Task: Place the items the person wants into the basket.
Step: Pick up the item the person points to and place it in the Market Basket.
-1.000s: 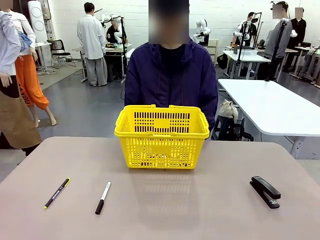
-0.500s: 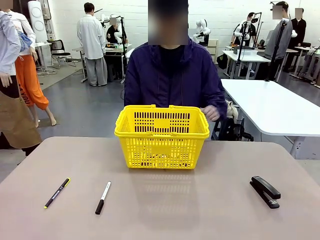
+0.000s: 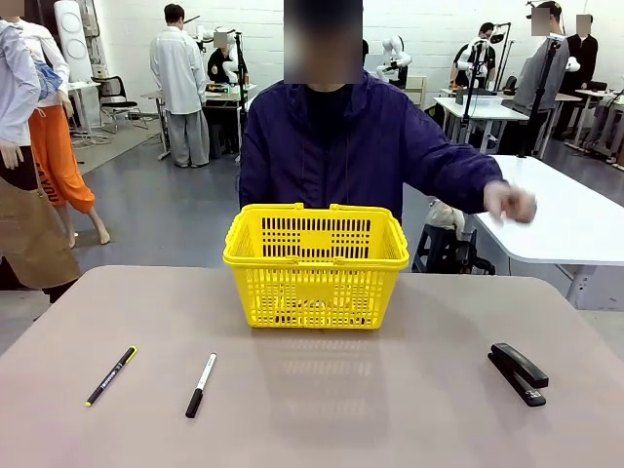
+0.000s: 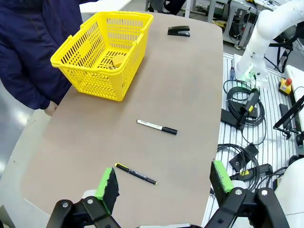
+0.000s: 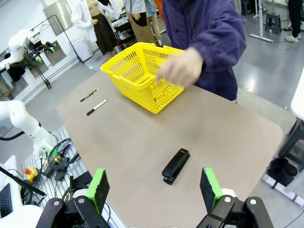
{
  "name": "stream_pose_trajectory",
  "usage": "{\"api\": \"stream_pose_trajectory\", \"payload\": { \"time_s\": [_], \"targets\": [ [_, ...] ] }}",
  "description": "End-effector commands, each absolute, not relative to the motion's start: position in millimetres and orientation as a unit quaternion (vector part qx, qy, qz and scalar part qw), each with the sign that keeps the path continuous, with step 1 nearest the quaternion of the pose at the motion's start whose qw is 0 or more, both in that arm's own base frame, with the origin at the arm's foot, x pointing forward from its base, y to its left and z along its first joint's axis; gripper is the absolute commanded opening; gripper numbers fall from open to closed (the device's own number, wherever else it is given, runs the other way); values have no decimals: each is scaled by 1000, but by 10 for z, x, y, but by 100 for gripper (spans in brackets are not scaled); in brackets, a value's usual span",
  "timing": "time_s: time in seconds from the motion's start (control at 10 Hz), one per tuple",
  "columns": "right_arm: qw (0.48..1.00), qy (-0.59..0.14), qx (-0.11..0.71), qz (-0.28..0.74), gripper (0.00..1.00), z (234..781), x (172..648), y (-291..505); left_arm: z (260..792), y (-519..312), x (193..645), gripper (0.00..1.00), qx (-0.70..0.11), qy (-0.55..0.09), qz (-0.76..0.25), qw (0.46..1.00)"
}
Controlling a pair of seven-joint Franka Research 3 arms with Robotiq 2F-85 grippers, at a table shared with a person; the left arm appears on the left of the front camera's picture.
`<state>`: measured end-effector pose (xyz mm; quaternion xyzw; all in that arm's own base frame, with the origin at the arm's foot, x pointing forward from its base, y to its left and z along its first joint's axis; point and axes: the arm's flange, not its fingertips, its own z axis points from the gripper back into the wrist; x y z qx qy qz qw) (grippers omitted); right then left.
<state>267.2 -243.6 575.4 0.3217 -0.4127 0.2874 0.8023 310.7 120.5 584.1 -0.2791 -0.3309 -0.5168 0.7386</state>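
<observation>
The yellow basket [image 3: 314, 289] stands at the table's far middle, right in front of the person [image 3: 331, 146]. In the left wrist view a small yellowish thing [image 4: 115, 61] lies on the floor of the basket [image 4: 90, 80]; what it is I cannot tell. The black stapler [image 3: 518, 372] lies at the near right of the table, below the person's outstretched hand [image 3: 510, 202]. My right gripper [image 5: 154, 184] hangs open high up, well short of the stapler [image 5: 175, 166], nothing between its fingers. My left gripper [image 4: 164, 180] is open and empty too, above the table's near left edge.
A black pen with a yellow clip [image 3: 111, 375] and a white-and-black marker [image 3: 201, 384] lie at the near left. The tabletop [image 3: 390, 409] between them and the stapler is bare. Cables and the other arm's base [image 4: 256, 52] sit beside the table.
The person's arm has come up from beside the basket and stretched out to the picture's right, over the stapler's side. Basket, pens and stapler have not moved.
</observation>
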Motion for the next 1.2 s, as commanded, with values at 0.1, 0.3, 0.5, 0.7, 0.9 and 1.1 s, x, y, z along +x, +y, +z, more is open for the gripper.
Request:
{"api": "stream_pose_trajectory", "payload": {
  "time_s": [0.1,0.3,0.5,0.7,0.9,1.1],
  "targets": [
    [791,-427,329,289,100,5771,2697,-2433,5863,1205,3118,100,-284,-337,-519,733],
    [791,-427,329,289,100,5771,2697,-2433,5863,1205,3118,100,-284,-337,-519,733],
    [791,-427,329,289,100,5771,2697,-2433,5863,1205,3118,100,-284,-337,-519,733],
    [802,-413,322,287,100,5754,2672,-2436,5863,1205,3118,100,-284,-337,-519,733],
    [903,-271,235,239,100,5461,3209,-1855,5863,1205,3118,100,-284,-337,-519,733],
    [939,-167,220,205,100,5168,3752,-1462,5863,1205,3118,100,-284,-337,-519,733]
  ]
}}
